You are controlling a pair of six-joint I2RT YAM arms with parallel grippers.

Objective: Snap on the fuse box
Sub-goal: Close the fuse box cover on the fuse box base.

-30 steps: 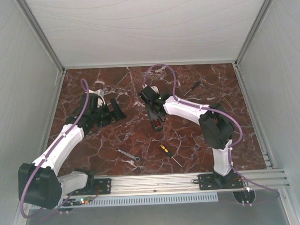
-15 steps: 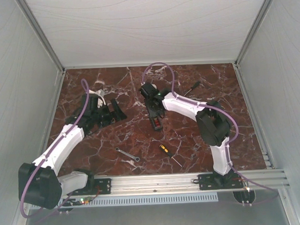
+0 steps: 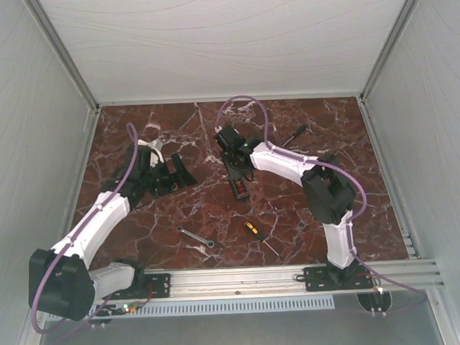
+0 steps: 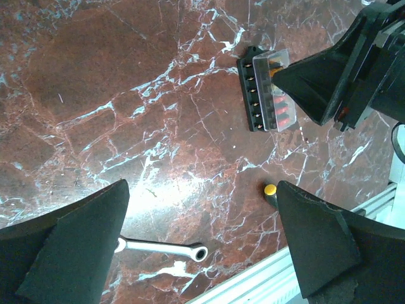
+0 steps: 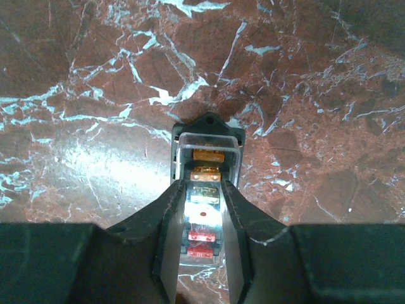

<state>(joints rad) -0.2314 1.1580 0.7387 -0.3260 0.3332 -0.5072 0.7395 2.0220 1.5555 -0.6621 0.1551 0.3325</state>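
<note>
The left gripper (image 3: 171, 173) hangs wide open over bare table (image 3: 140, 222). A wrench (image 3: 195, 237) lies nearer the bases. At centre lies the fuse box (image 3: 239, 183), with the right gripper (image 5: 203, 190) narrowed over its clear cover (image 5: 209, 142). Whether it grips cannot be told. A screwdriver (image 3: 257, 234) lies just right of the wrench, apart.

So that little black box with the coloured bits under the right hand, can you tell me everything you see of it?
The fuse box is a small black plastic block lying flat on the marble table. A clear cover sits over a row of fuses, orange and yellowish at one end, red at the other. A rounded tab sticks out of one end. The right hand straddles it, fingers over the cover's edges; whether they clamp or just press, I cannot tell.
</note>
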